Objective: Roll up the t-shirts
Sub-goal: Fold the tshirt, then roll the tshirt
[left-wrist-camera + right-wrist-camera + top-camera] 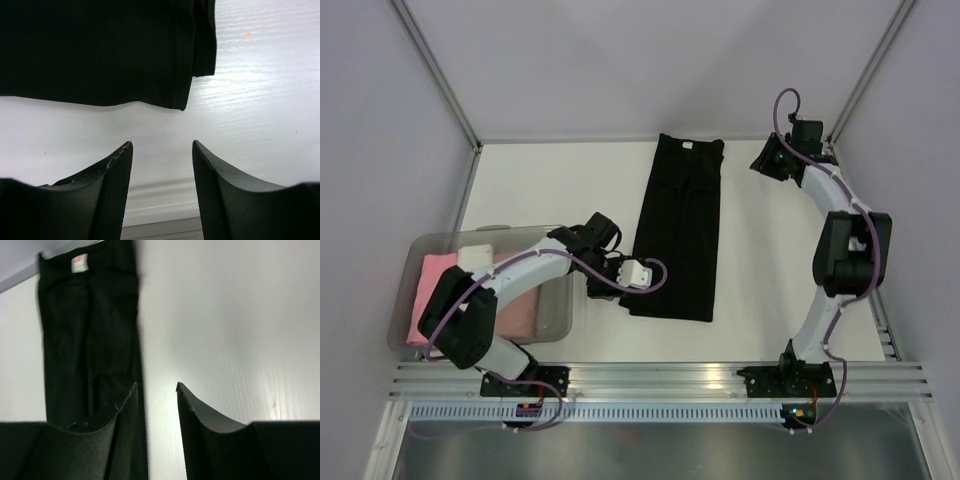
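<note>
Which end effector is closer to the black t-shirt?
Left. Left end effector: beside the black t-shirt, at its near hem corner. Right end effector: farther off, right of the collar end.

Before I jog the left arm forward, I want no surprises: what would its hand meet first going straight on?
Probably the black t-shirt, its hem just ahead of the open left hand, past a strip of bare table. If the hand angles down, the table comes first; depth is unclear.

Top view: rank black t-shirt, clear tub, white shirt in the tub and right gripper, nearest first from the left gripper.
From the left gripper:
1. black t-shirt, just right of it.
2. clear tub, left of it.
3. white shirt, far end of tub.
4. right gripper, far right.
</note>
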Action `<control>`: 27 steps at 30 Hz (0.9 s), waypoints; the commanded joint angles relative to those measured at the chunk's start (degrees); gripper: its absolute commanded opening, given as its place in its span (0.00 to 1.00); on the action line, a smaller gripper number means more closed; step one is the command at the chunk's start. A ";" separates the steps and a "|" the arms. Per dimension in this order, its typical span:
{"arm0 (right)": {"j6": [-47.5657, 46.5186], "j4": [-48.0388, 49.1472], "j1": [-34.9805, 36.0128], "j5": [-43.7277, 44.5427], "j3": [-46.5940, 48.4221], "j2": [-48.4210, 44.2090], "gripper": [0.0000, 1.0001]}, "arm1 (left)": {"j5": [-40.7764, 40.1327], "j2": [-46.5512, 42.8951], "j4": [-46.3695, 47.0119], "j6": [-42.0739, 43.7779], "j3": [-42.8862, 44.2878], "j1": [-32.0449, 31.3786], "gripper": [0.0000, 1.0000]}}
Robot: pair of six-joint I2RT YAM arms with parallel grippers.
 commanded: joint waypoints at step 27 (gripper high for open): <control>-73.33 -4.89 45.36 -7.57 -64.48 -53.32 0.57 | 12.40 -2.74 14.73 28.46 -12.73 -2.14 0.60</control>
